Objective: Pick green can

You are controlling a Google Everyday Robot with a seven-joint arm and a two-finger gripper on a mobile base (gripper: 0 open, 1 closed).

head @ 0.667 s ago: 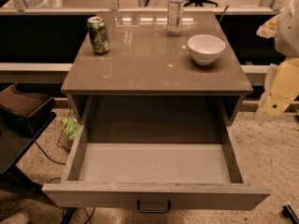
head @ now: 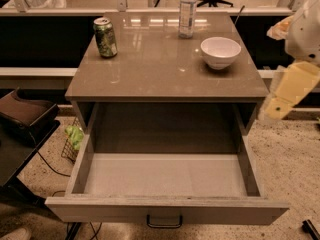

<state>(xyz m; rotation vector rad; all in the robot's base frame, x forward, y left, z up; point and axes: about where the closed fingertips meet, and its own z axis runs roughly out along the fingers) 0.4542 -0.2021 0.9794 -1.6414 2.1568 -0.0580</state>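
The green can [head: 105,36] stands upright at the back left of the brown tabletop [head: 150,74]. It has a mottled green and pale pattern and a silver top. My gripper [head: 286,95] hangs at the right edge of the view, beside the table's right side and higher than the drawer opening. It is far from the can and holds nothing that I can see. The white arm [head: 306,31] rises above it.
A clear plastic bottle [head: 187,11] stands at the back centre. A white bowl [head: 220,52] sits at the back right. An open, empty drawer [head: 167,176] juts out below the tabletop. A dark chair [head: 25,115] and a wire basket [head: 74,139] are on the left.
My arm at the right edge has shifted slightly to the left. The can, bottle, bowl and drawer have not moved.
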